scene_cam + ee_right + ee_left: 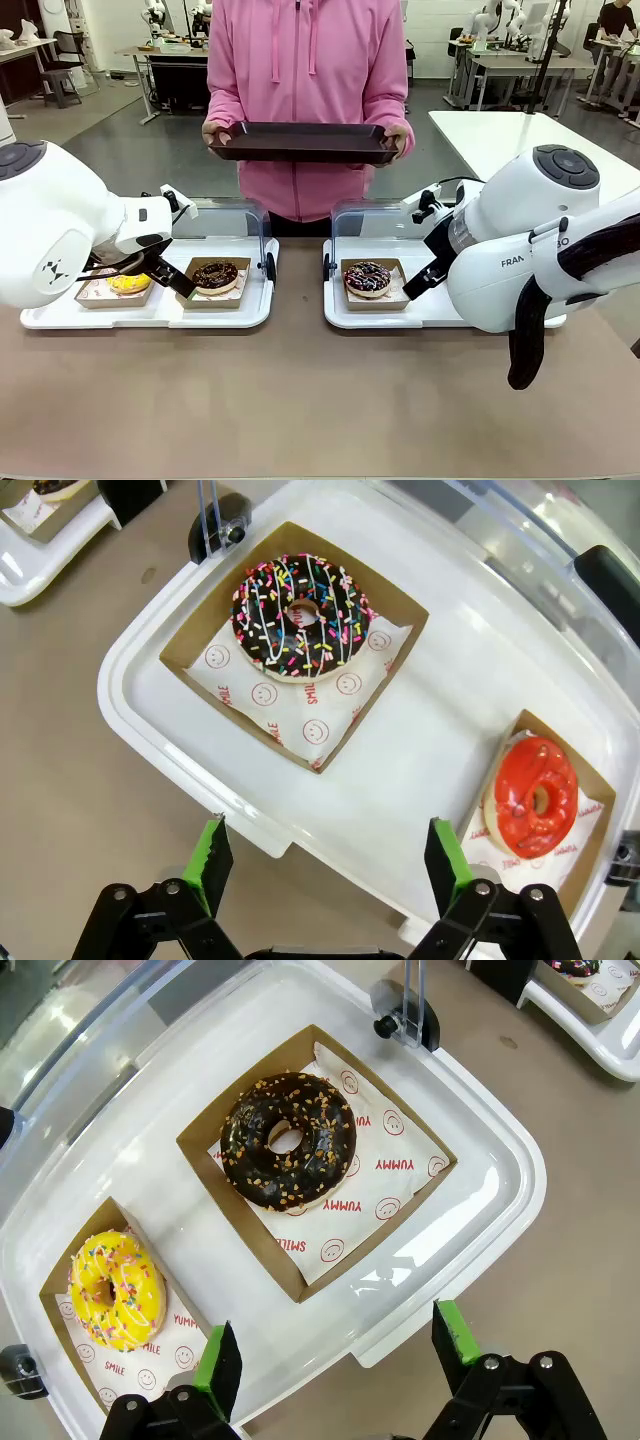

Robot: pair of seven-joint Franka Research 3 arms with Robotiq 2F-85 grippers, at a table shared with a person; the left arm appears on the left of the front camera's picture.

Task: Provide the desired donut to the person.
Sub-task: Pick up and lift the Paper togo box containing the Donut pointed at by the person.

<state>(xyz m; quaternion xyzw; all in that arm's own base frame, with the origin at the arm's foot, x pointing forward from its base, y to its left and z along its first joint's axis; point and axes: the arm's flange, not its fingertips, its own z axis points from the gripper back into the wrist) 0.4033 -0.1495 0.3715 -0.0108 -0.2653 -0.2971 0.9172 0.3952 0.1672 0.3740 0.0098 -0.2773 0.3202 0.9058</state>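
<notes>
Left fingers apart, empty, short of nut donut; right fingers likewise, sprinkle donut.

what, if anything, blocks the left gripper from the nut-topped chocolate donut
Likely nothing, so probably yes: the left gripper is open above the white tray's near edge, and the nut-topped chocolate donut lies uncovered in its box just ahead.

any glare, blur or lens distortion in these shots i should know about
Front view: sharp, evenly lit, only soft shadows on the table. Left wrist view: wide-angle bend along the tray rim, pale reflections on the clear lid, chocolate donut crisp. Right wrist view: similar bend, glare streaks on the right tray's lid, sprinkle donut and red donut in focus.
</notes>
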